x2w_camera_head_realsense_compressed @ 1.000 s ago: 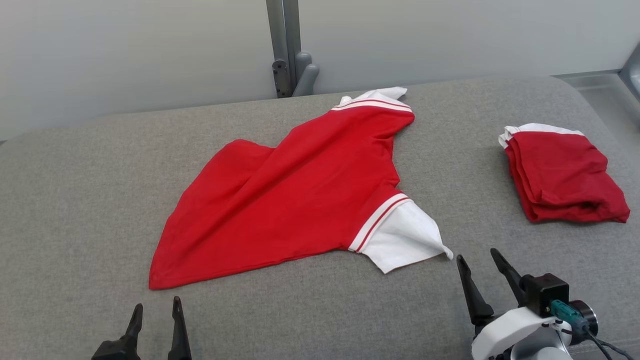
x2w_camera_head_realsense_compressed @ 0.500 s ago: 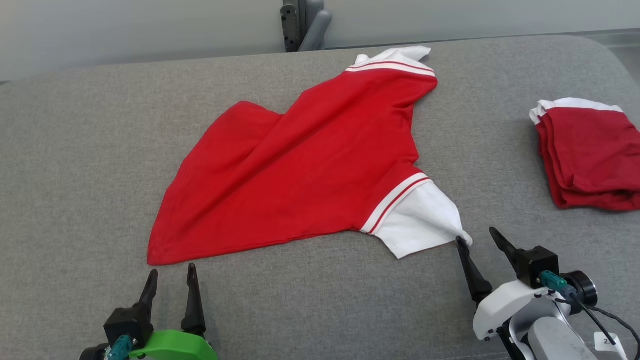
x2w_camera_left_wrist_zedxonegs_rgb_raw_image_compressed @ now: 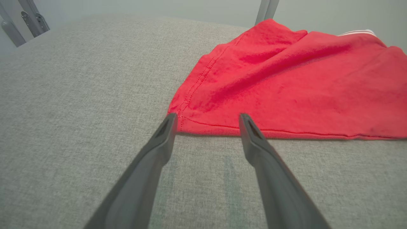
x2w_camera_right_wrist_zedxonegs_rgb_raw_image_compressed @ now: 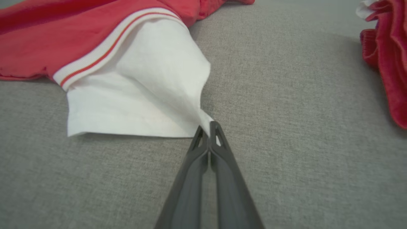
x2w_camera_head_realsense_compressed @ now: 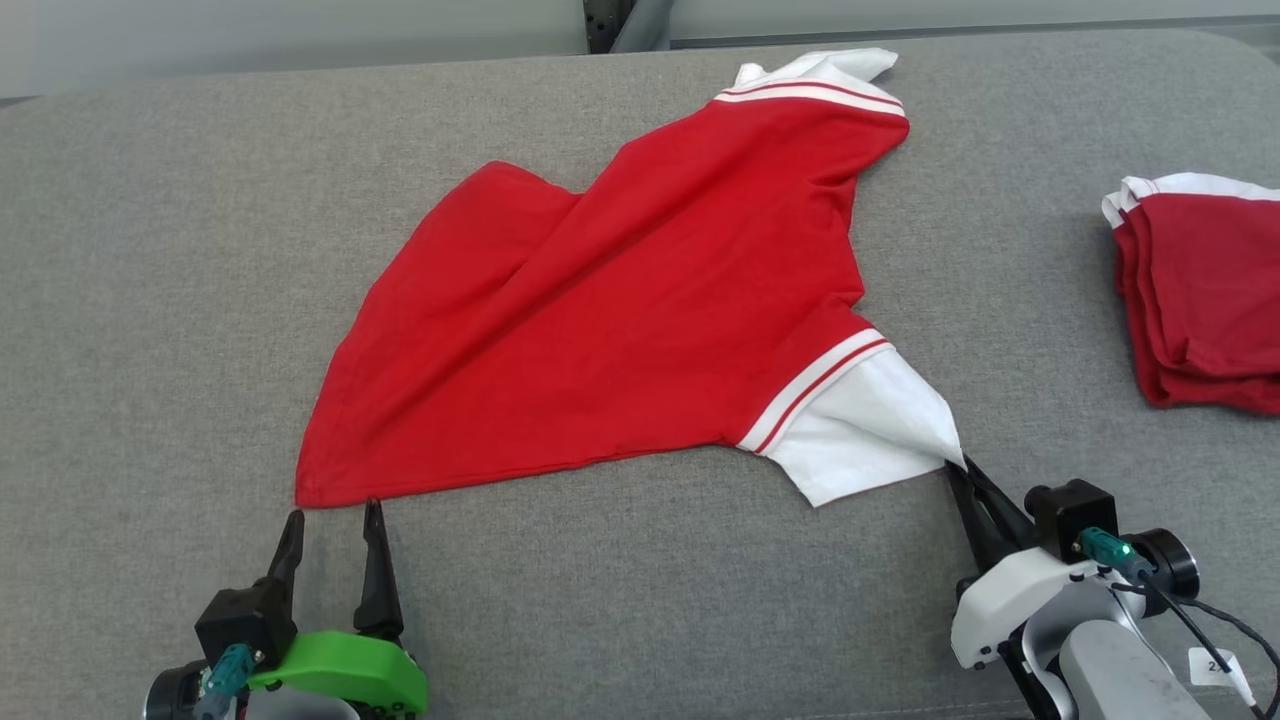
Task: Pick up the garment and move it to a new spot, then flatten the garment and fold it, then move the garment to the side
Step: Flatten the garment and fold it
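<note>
On grey woven upholstery (x2w_camera_head_realsense_compressed: 150, 300), right claw (x2w_camera_head_realsense_compressed: 962, 468) pinches red garment (x2w_camera_head_realsense_compressed: 620, 300) at white sleeve (x2w_camera_head_realsense_compressed: 860, 430); left claw (x2w_camera_head_realsense_compressed: 333, 512) gapes.

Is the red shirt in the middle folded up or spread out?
Spread out, though wrinkled: the red shirt lies open on the grey cushion, its white sleeve sticking out.

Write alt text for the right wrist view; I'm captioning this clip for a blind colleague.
The right pincer is shut on the corner of the white sleeve of a red shirt that lies on a grey fabric surface. A second red garment, bunched in folds, sits at the right edge.
</note>
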Robot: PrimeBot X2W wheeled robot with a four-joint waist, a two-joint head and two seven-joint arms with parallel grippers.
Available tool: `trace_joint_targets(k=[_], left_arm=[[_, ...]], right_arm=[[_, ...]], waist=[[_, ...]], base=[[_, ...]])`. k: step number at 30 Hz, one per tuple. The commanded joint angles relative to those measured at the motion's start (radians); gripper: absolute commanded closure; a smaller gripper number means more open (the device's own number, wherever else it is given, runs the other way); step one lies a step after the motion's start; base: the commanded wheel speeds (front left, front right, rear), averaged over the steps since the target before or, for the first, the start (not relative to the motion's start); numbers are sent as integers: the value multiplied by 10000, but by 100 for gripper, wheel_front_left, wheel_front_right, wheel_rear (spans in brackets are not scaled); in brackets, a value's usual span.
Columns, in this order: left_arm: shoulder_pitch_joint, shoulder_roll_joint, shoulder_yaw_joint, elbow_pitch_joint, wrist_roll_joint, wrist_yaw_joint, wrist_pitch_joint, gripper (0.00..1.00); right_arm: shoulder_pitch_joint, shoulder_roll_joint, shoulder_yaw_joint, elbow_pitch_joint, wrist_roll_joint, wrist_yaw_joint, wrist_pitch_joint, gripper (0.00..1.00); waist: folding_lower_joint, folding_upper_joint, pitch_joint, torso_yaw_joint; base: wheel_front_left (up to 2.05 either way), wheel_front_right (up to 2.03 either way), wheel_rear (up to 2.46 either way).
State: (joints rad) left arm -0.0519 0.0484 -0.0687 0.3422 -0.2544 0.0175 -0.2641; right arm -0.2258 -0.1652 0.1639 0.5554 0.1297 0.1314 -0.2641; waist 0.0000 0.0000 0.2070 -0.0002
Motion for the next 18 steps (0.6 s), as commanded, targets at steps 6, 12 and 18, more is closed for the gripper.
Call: trace_joint_targets(k=[6, 12, 18], left_arm=[[-397, 44, 553, 241, -96, 60, 1, 0], [-590, 43, 963, 655, -223, -76, 2, 0], [-888, 44, 1097, 1254, -343, -250, 2, 29]], right_arm=[[304, -214, -32, -639, 269, -16, 0, 100], [439, -308, 57, -1055, 447, -16, 0, 100], [269, -349, 124, -1273, 548, -16, 0, 100]], waist=[[0, 0, 74, -384], [0, 0, 233, -746], [0, 0, 414, -897]], base=[[0, 0, 0], [0, 0, 0], [0, 0, 0]])
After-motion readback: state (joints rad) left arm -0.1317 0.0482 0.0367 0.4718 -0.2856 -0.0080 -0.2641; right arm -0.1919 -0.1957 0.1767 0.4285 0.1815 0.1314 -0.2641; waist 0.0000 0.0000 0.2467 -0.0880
